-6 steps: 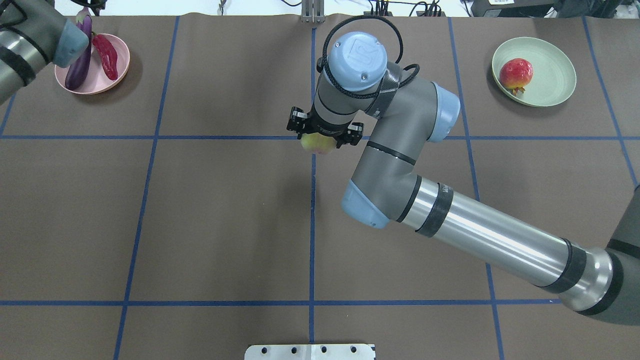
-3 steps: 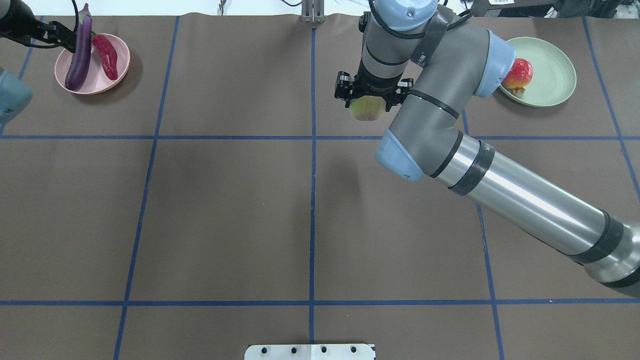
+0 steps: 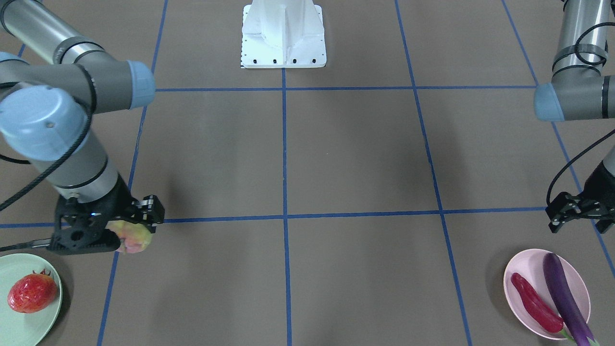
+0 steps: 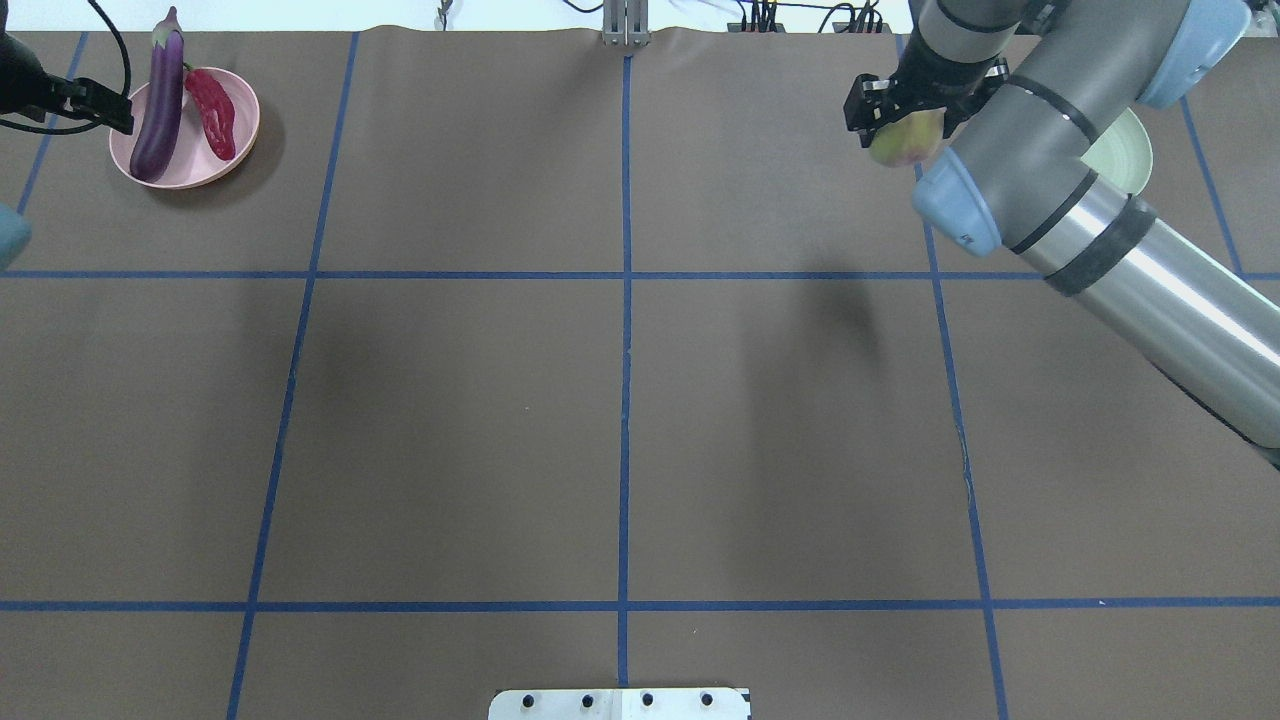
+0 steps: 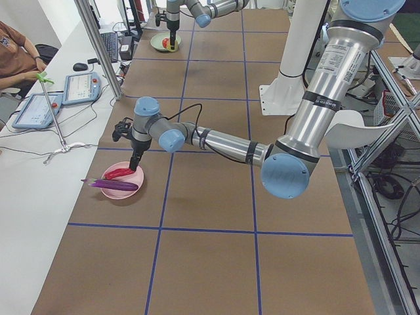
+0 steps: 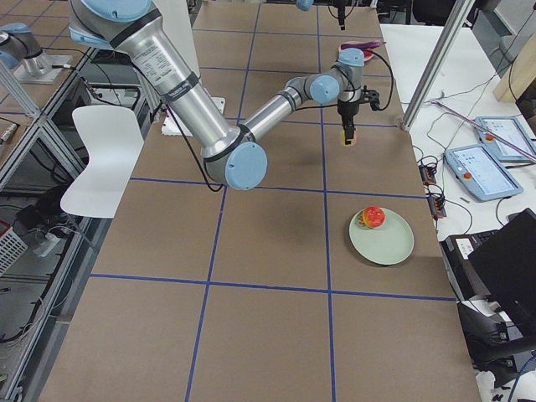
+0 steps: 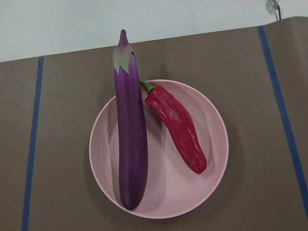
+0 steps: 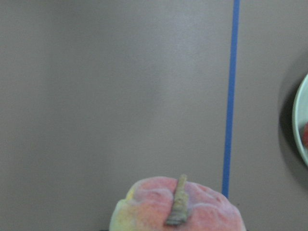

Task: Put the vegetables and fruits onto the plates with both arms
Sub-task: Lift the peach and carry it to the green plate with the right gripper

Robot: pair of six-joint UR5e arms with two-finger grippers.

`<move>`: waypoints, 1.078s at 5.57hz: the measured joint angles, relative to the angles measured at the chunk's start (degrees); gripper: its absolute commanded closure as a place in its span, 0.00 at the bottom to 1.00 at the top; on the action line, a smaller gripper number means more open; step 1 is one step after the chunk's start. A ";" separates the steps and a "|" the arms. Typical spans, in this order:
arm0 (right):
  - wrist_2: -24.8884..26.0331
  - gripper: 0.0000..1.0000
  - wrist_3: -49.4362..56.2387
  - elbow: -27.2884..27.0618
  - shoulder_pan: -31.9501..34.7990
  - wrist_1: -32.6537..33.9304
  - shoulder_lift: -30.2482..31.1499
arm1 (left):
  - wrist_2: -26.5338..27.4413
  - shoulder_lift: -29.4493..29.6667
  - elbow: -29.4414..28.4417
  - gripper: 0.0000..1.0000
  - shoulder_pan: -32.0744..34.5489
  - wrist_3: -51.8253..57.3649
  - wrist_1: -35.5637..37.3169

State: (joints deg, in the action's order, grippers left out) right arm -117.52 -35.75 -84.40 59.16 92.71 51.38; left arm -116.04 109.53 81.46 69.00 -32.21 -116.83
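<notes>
My right gripper is shut on the yellow-pink peach and holds it above the table just left of the mint green plate. The peach also shows in the front view and fills the bottom of the right wrist view. The red bumpy fruit lies on the green plate; my arm hides it overhead. The purple eggplant and red chili lie side by side on the pink plate. My left gripper is open and empty beside that plate.
The white base block stands at the table's near edge. Blue tape lines cross the brown table. In the left side view a person sits at a side bench with tablets and a metal post.
My right arm has carried the peach from the table's middle far and to the right, up to the green plate's edge. My left arm has drawn back from the pink plate.
</notes>
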 measured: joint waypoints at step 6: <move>-11.76 1.00 38.60 22.02 17.71 -7.34 4.25 | -7.37 -0.45 0.66 0.00 5.96 16.33 6.47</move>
State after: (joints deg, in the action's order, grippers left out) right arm -129.28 2.85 -62.37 76.87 85.38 55.63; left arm -123.41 109.09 82.11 74.96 -15.87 -110.36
